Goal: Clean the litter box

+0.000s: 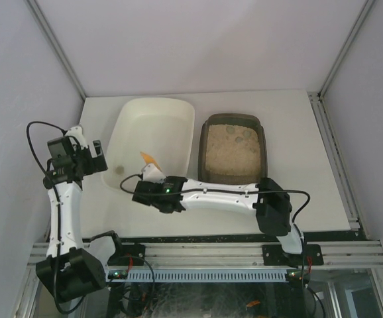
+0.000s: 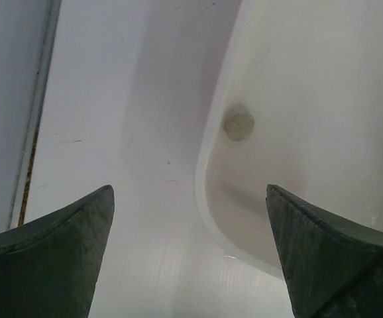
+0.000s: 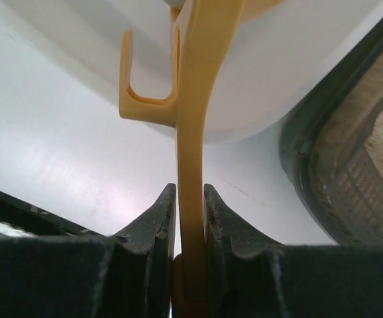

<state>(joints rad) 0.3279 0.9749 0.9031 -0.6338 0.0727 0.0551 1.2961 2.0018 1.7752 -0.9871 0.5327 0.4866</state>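
The left gripper (image 2: 189, 199) hangs with jaws wide apart, holding nothing, over the table (image 2: 112, 119) just left of the white tub (image 2: 208, 165). One greenish clump (image 2: 238, 123) lies inside the tub. The right gripper (image 3: 190, 199) is clamped on the yellow scoop (image 3: 201, 79) by its handle, at the tub's near rim. The litter box (image 1: 232, 117) sits just right of the tub. I judge a dump is in hand: carry the scoop head well inside the wall before tipping. The head is cut off, so I cannot tell its load.
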